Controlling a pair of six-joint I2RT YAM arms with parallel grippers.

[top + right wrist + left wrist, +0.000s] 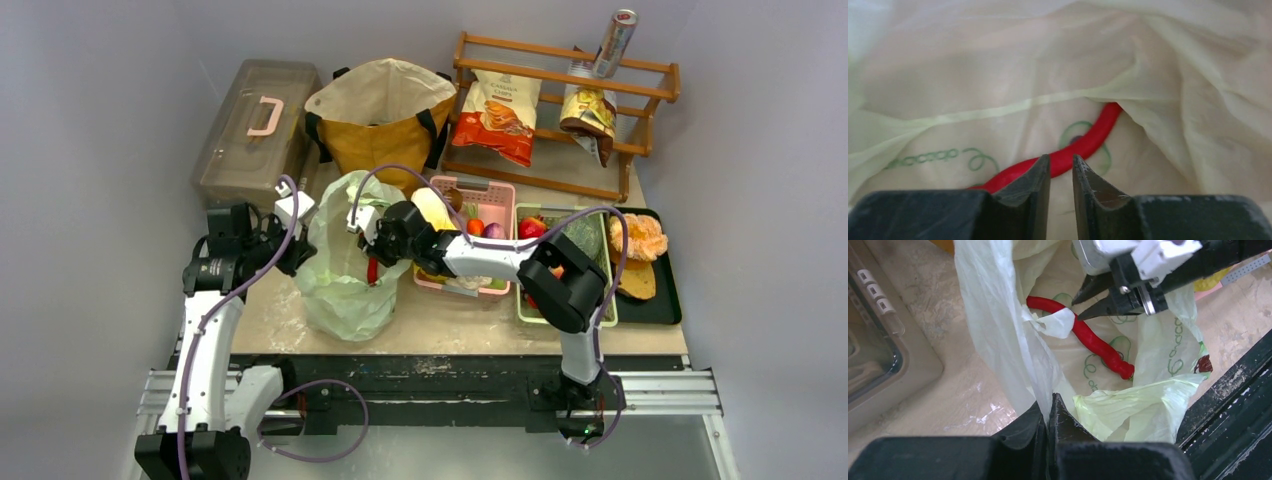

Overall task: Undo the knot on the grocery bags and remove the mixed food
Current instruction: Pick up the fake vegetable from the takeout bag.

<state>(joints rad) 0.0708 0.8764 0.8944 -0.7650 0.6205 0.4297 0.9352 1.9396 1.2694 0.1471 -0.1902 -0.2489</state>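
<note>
- From above, you see a thin pale-green plastic bag (345, 290) lying on the table (470, 325) between the two arms, with its mouth spread wide. No tied neck shows on it, so the knot looks already undone.
- Your left gripper (1048, 402) is clenched on a fold of the bag's rim. It holds that side of the film up so the mouth stays open.
- Your right gripper (1077, 309) reaches into the bag from the right. Its jaws are almost together, with only a thin gap, and the tips sit right at a red chilli (1098, 342).
- The chilli lies on the bag's floor, long and twisted. I cannot tell whether the tips actually pinch it or only touch it.
- The step in hand appears to be taking out the food, beginning with this chilli.
- Next, make sure of the pinch, then lift the chilli up through the mouth. A loose scrap of the bag's film lies across it and could snag.
- A pink basket (485, 183), just right of the bag, looks the likely place to set it down.
- A mustard-brown tote (385, 120) stands open behind the bag. Its contents are hidden.
</note>
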